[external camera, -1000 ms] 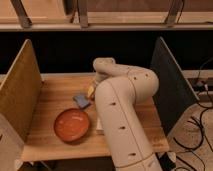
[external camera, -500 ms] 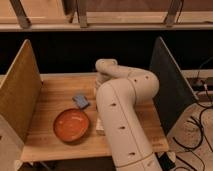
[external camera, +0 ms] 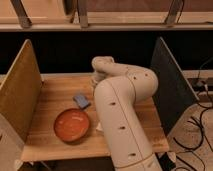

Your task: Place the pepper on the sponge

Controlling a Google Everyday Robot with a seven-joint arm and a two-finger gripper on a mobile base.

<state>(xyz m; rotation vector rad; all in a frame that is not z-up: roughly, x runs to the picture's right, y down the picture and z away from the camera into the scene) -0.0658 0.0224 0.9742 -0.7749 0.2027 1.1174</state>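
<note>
Arm (external camera: 120, 100) bent low over wooden table (external camera: 55, 92), hand clenched — hidden behind it, blue sponge (external camera: 81, 100) beside orange-red plate (external camera: 72, 125).

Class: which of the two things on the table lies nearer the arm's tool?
The small blue sponge, not the round orange plate: the tool, hidden behind the arm, is beside the sponge.

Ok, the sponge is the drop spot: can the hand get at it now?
Probably yes: the hand, shut and hidden under the wrist, sits just right of the sponge, whose top looks bare.
</note>
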